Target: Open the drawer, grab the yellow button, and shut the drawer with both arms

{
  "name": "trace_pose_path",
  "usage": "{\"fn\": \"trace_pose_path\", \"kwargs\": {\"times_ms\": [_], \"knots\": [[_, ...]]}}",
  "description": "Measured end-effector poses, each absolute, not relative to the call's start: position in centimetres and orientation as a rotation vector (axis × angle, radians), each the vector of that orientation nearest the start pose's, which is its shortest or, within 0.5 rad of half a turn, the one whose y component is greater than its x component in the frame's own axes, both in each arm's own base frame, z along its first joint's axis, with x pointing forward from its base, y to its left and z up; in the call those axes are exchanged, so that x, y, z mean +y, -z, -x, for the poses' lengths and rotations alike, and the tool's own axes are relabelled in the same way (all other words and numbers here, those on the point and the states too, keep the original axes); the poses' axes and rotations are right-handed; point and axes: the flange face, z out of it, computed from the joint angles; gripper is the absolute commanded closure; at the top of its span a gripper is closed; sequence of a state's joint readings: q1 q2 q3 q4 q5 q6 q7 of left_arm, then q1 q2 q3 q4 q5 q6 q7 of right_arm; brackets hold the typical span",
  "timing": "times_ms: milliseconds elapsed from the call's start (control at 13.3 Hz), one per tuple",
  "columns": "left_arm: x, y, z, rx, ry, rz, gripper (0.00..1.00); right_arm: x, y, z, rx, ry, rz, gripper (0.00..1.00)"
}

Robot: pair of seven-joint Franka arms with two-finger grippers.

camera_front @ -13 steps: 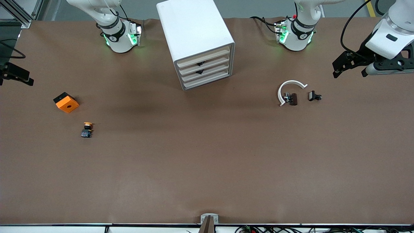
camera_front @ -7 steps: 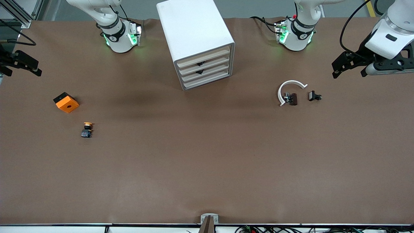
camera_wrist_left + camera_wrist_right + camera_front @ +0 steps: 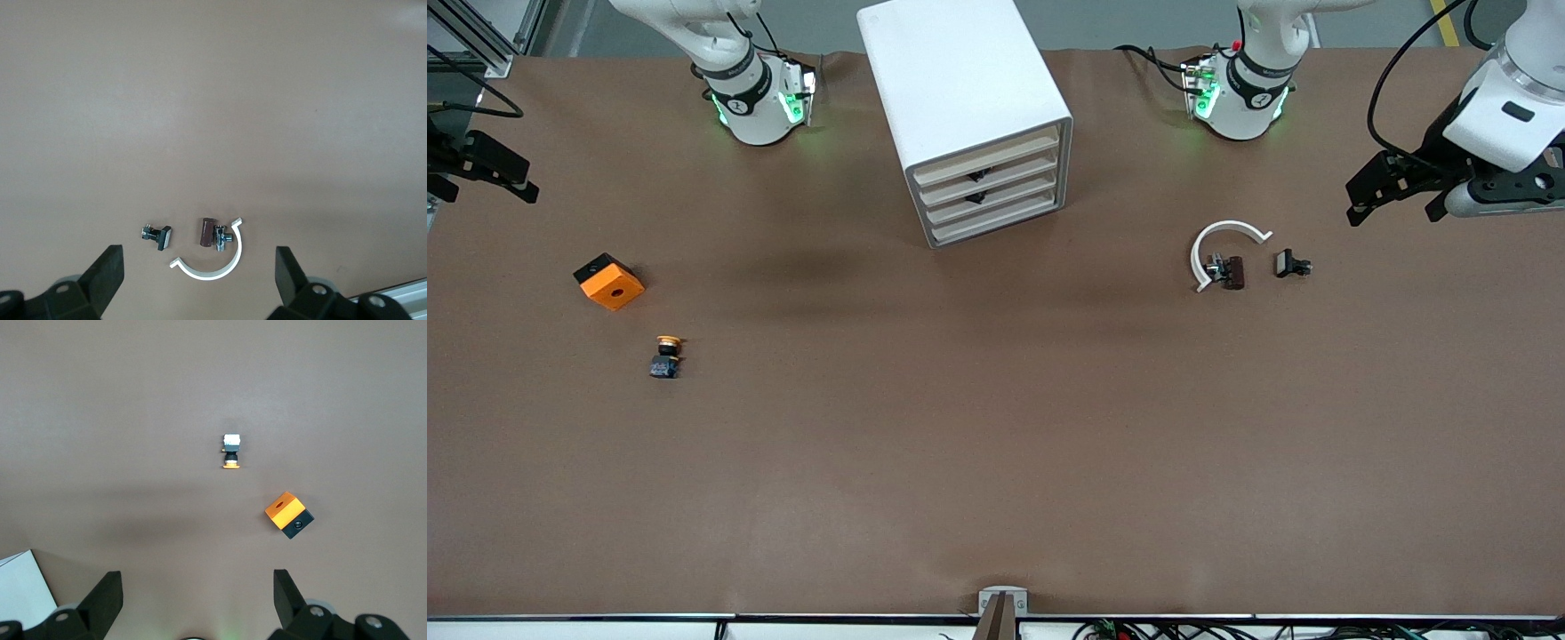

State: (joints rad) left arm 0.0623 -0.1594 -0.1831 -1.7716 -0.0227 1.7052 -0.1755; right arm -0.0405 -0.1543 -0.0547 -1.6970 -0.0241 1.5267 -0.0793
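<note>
— Where's everything, starting at the right arm's end of the bench (image 3: pixel 996 462)?
— The right gripper (image 3: pixel 482 169) hovers there, jaws released. The orange block (image 3: pixel 609 281) is close by, the button (image 3: pixel 665 356) just nearer the camera.
— And onward?
— The drawer cabinet (image 3: pixel 969 116), all drawers shut; then the left gripper (image 3: pixel 1400 188), jaws released.

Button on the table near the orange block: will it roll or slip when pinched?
The button lies on its side, and its round orange-yellow cap probably lets it roll if nudged. It looks tiny beside the orange block, so likely light and easily knocked away. The blocky dark body probably offers flatter pinch faces than the cap.
</note>
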Motion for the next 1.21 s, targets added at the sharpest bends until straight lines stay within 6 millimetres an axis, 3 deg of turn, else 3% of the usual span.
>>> {"fn": "trace_pose_path", "kwargs": {"times_ms": [1207], "knots": [[-6.3, -62.8, -52.1, -0.109, 0.130, 3.134, 0.00, -4.8, -66.2, -49.7, 0.013, 0.031, 3.160, 0.00]]}}
